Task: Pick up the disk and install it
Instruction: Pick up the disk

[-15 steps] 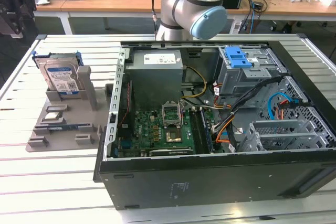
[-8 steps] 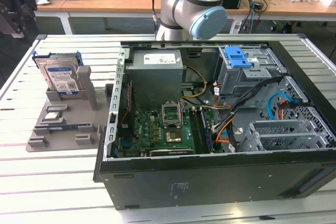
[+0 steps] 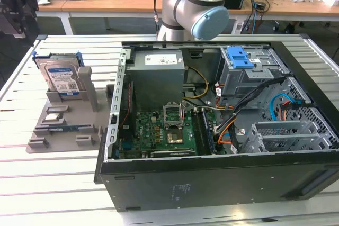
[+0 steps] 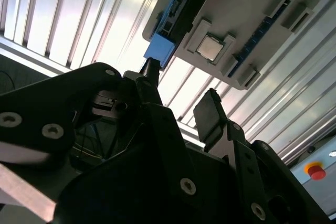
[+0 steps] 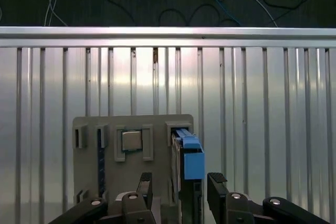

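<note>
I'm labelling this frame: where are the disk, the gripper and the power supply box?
disk [image 3: 62,80], exterior view, its labelled face.
gripper [image 5: 181,182], first wrist view, midway between its fingertips.
power supply box [image 3: 157,77], exterior view, its grey panel.

Shiny metal table [image 3: 58,178], matt plastic holder [image 3: 91,91], blue plastic-framed disk [image 3: 61,78]

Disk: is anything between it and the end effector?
No. In the first wrist view the open end effector hangs over the disk, upright in its grey holder; nothing visible lies between them.
</note>
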`<state>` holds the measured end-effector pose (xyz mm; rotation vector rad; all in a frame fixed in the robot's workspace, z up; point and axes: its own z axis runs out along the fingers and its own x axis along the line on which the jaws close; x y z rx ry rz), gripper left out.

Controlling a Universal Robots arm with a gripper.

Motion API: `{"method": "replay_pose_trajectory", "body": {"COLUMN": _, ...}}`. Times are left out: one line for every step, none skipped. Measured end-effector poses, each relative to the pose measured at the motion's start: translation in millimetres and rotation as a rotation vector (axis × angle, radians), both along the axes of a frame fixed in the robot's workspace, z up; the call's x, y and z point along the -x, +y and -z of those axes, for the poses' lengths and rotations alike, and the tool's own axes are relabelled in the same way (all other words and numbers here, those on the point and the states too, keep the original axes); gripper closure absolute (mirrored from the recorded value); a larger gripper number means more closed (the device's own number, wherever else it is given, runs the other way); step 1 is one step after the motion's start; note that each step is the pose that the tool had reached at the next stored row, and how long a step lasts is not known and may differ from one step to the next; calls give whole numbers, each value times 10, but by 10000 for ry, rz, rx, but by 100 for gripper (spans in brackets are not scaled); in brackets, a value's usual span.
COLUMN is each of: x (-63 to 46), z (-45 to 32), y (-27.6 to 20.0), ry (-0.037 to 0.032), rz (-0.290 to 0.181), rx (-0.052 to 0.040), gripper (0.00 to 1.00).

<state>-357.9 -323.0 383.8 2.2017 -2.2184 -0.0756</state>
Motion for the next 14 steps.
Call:
{"method": "replay_pose_trajectory", "body": {"x": 0, "z": 5, "y": 3, "ry": 0, "rz": 1, "rx": 0, "gripper": 46}}
{"method": "replay_pose_trajectory", "body": {"x": 0, "z": 11, "y": 6, "ry": -1, "rz": 1, "rx": 0, "gripper": 46}}
{"method": "replay_pose_trajectory", "body": {"x": -1, "z": 22, "y": 10, "ry": 1, "rz": 1, "rx": 1, "gripper": 46}}
{"method": "replay_pose_trajectory", "body": {"x": -2, "z": 31, "y": 12, "ry": 1, "rz": 0, "rx": 0, "gripper": 46}}
{"method": "replay_pose_trajectory", "body": {"x": -3, "z": 41, "y": 15, "ry": 1, "rz": 0, "rx": 0, "gripper": 46}}
{"method": "replay_pose_trajectory", "body": {"x": -5, "z": 60, "y": 17, "ry": 1, "rz": -1, "rx": 0, "gripper": 46}}
{"method": "replay_pose_trajectory", "body": {"x": -5, "z": 76, "y": 19, "ry": 1, "rz": 0, "rx": 0, "gripper": 46}}
{"method": "replay_pose_trajectory", "body": {"x": -6, "z": 88, "y": 20, "ry": 0, "rz": 1, "rx": 0, "gripper": 46}}
{"method": "replay_pose_trajectory", "body": {"x": -8, "z": 121, "y": 21, "ry": 0, "rz": 0, "rx": 0, "gripper": 46}}
{"method": "replay_pose_trajectory", "body": {"x": -9, "z": 154, "y": 21, "ry": 1, "rz": 1, "rx": 0, "gripper": 46}}
{"method": "replay_pose_trajectory", "body": {"x": -16, "z": 183, "y": 22, "ry": 2, "rz": 1, "rx": 1, "gripper": 46}}
{"method": "replay_pose_trajectory", "body": {"x": -31, "z": 205, "y": 22, "ry": 1, "rz": -3, "rx": 6, "gripper": 46}}
{"method": "replay_pose_trajectory", "body": {"x": -48, "z": 226, "y": 23, "ry": 4, "rz": -8, "rx": 11, "gripper": 46}}
{"method": "replay_pose_trajectory", "body": {"x": -55, "z": 244, "y": 25, "ry": 4, "rz": -11, "rx": 15, "gripper": 46}}
